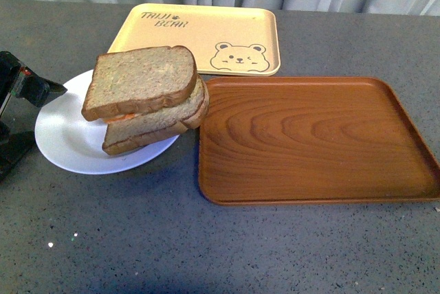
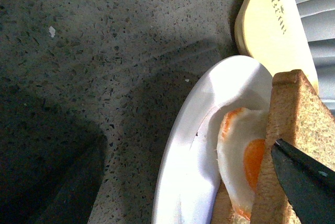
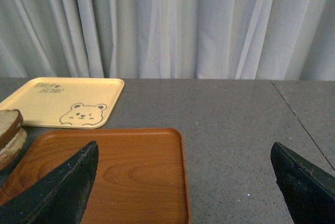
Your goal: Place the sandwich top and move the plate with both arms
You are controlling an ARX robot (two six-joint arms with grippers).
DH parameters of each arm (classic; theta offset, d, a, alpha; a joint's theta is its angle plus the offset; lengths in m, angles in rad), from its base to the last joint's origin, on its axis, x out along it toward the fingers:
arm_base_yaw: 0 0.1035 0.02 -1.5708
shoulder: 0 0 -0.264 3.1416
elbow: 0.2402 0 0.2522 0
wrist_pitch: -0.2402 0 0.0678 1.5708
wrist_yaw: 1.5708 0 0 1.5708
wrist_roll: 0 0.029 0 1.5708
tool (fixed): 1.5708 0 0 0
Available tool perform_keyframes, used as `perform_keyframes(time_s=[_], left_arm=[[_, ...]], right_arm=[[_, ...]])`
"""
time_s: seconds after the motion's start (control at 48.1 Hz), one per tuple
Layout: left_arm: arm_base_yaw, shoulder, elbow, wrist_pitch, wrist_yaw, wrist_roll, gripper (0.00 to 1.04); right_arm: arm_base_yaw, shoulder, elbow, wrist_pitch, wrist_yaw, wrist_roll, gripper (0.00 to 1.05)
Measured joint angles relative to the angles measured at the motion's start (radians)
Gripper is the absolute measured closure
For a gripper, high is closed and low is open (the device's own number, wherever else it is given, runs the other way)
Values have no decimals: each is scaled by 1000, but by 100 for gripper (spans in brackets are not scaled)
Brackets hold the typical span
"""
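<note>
Nearest, on the grey speckled tabletop [image 1: 206, 253], the round, plain white shallow plate [image 1: 65, 144] sits at the left. It carries a stack: a lower slice of brown bread [image 1: 155, 128] and, lying slightly askew on it, the sandwich top [image 1: 141, 81], a thick wholemeal slice with darker crust. The stack overhangs the plate's right side, its rounded end just beside the rectangular brown wood-grain tray [image 1: 316, 139]. Beyond both lies the pale yellow rectangular tray printed with a bear face [image 1: 206, 36]. Farthest is the pale pleated curtain [image 3: 167, 25].

The front view gives only an orange sliver between the slices. The left wrist view shows it as a fried egg [image 2: 238, 148], white with an orange yolk. That view also shows the left gripper [image 2: 191, 192] spread wide and holding nothing. One finger is over bare tabletop and the other is at the upper slice's edge; contact cannot be told. The right wrist view shows the right gripper [image 3: 183, 192] likewise wide apart, grasping nothing, short of the wood-grain tray.
</note>
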Motion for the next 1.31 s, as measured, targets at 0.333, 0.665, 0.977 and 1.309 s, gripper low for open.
perform_keyframes(time_s=[0.333,0.665,0.977,1.309], left_arm=[[-6,39,8,41,0,-51,27],[-8,58,0,61,27,-71,83],[-3,51,-58,165,89,-144,102],[37,-57,-151,230,119,-194,102]], right_arm=[[0,0,0,0,0,0,9],[0,0,0,0,0,0,9],[0,0,0,0,0,0,9],[0,0,0,0,0,0,9]])
